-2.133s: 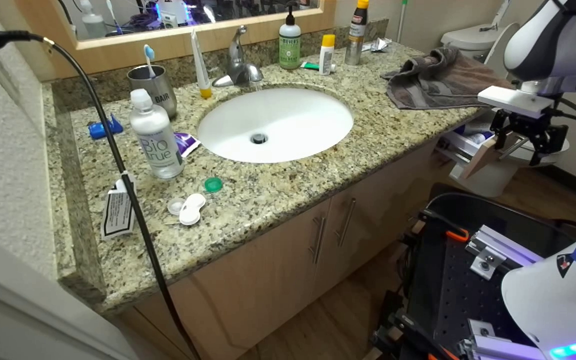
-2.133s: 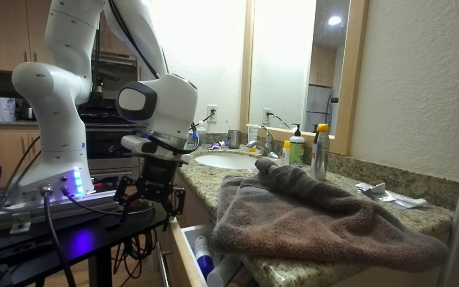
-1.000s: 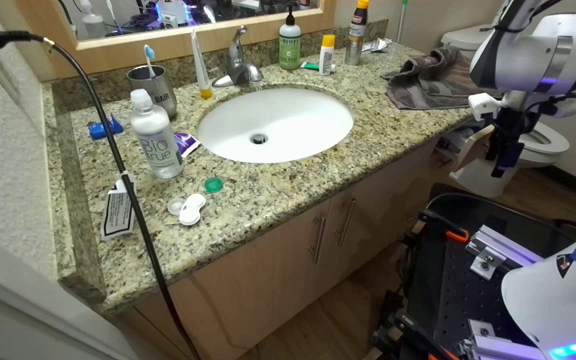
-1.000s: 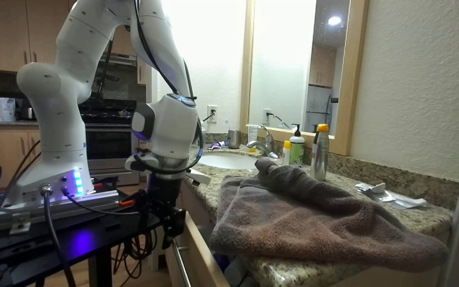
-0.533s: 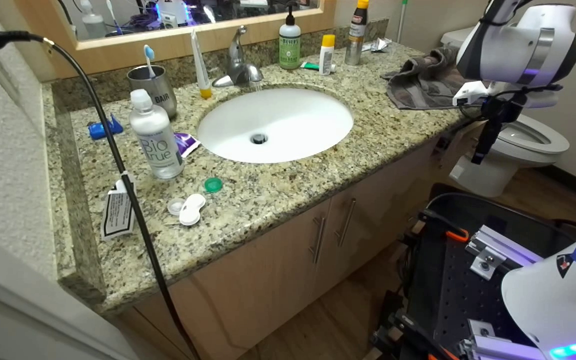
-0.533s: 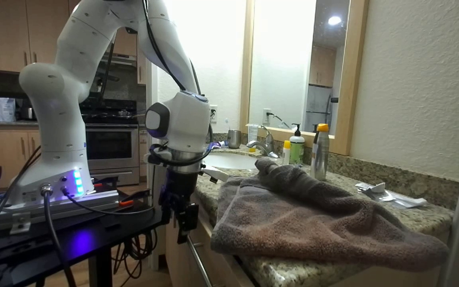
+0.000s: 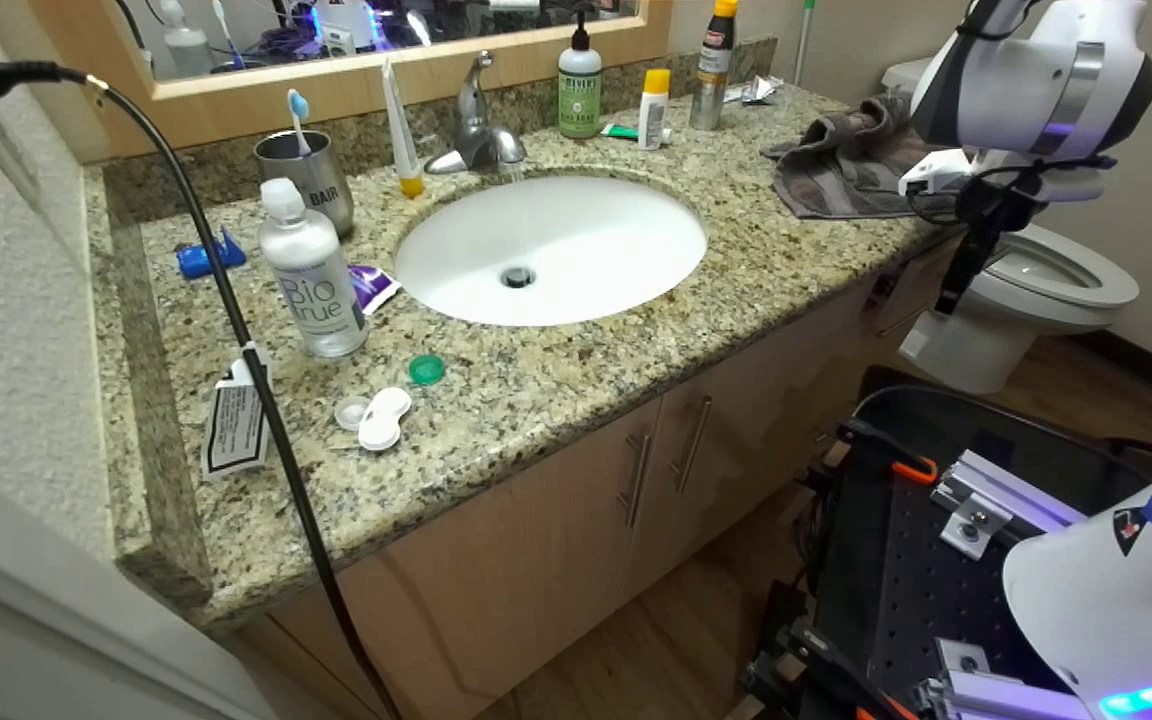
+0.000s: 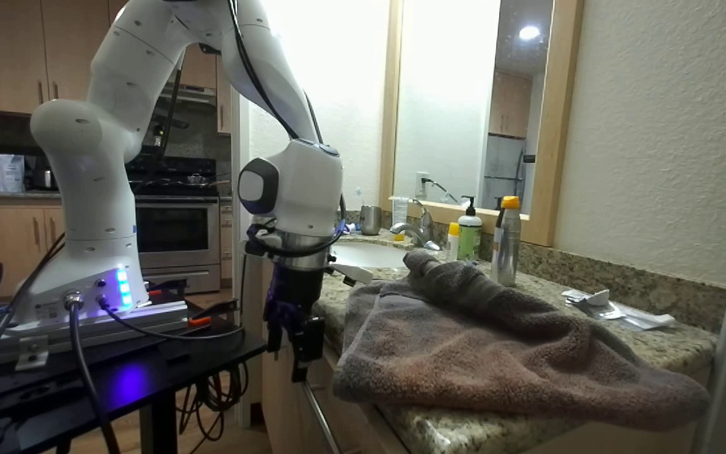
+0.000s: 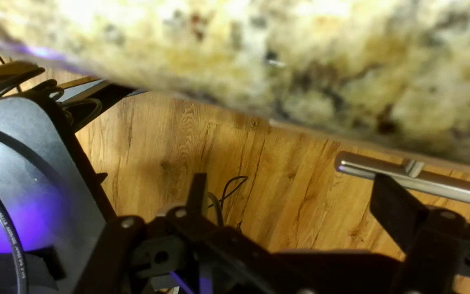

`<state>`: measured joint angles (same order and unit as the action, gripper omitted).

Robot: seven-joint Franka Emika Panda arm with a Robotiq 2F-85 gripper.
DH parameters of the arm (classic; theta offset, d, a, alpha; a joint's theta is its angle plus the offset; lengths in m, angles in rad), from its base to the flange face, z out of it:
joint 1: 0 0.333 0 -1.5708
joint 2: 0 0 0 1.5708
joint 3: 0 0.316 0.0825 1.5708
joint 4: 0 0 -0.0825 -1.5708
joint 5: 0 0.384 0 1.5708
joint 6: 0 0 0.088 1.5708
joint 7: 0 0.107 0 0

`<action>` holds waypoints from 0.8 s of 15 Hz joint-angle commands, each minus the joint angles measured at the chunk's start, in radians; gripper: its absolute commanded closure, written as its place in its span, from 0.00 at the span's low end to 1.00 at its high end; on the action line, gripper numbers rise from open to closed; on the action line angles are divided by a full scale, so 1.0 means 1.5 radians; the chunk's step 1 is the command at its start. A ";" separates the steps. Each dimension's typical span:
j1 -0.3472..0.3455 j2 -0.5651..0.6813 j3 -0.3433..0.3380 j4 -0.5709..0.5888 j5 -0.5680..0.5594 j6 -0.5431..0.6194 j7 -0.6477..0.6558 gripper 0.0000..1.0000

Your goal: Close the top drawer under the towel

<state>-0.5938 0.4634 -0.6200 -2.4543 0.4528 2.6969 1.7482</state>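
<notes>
The grey-brown towel [image 8: 495, 353] lies on the granite counter and hangs a little over its front edge; it also shows in an exterior view [image 7: 851, 165]. Below it is the wooden drawer front [image 8: 353, 413], close under the counter edge, with its inside hidden; I cannot tell if it is fully flush. Its metal bar handle [image 8: 320, 416] also shows in the wrist view [image 9: 455, 190]. My gripper [image 8: 287, 362] is open and empty, fingers down, at the drawer's front by the handle's end. In the wrist view the gripper's [image 9: 290, 183] right fingertip overlaps the handle; contact is unclear.
The granite counter [image 9: 259, 61] edge is very near the wrist camera. The black robot cart [image 8: 212, 366] stands beside the cabinet. A silver bottle [image 8: 507, 246], a soap bottle [image 8: 469, 233] and a sink [image 7: 546, 250] are on the counter. A toilet [image 7: 1066, 270] is beyond.
The drawer has moved inward from standing open, and its contents are no longer visible. My gripper turned and moved toward the cabinet with it. The towel has not moved.
</notes>
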 commanded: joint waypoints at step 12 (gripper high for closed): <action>0.049 0.061 -0.074 -0.001 -0.073 -0.006 0.052 0.00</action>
<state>-0.5275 0.5513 -0.7253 -2.4586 0.3343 2.6927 1.8326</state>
